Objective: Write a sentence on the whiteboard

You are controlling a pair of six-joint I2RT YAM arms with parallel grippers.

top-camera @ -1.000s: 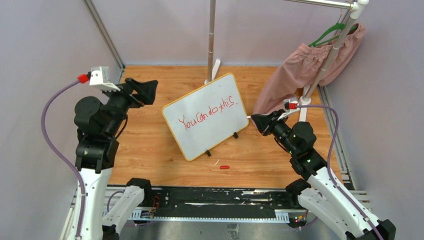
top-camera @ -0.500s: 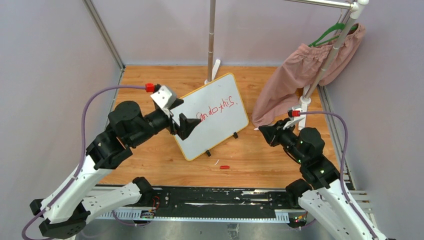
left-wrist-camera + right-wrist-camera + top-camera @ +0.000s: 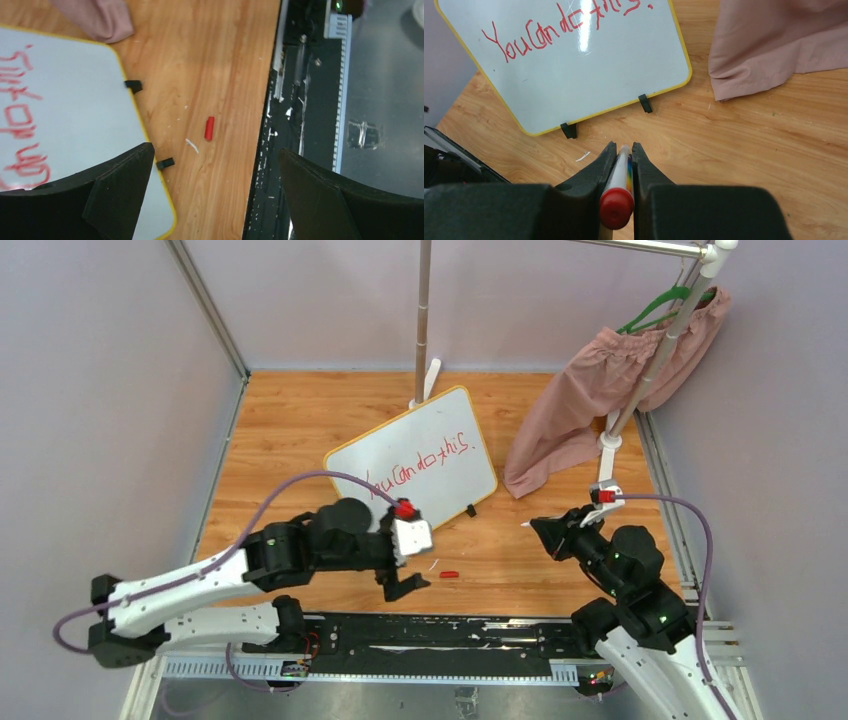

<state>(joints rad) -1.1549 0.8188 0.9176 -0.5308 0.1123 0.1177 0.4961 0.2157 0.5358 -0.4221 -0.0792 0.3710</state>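
- The left gripper [image 3: 405, 585] has swung from above the whiteboard's [image 3: 440, 425] left part down to the near edge of the table [image 3: 290, 420]; its jaws stand wide apart and hold nothing.
- It now hangs to the left of the small red cap [image 3: 209, 128] on the wood, just beside the board's near edge.
- The right gripper [image 3: 624, 150] has drawn back toward its base; it is clamped on a marker [image 3: 619, 182] whose red end faces the wrist camera.
- The marker tip is probably clear of the board; the top view is too small to confirm.
- The whiteboard stands propped up at table centre, long axis running near-left to far-right.
- The sentence [image 3: 559, 25], "You can do this.", follows that axis, rising toward the far right; the left arm covers its first letters in the top view.
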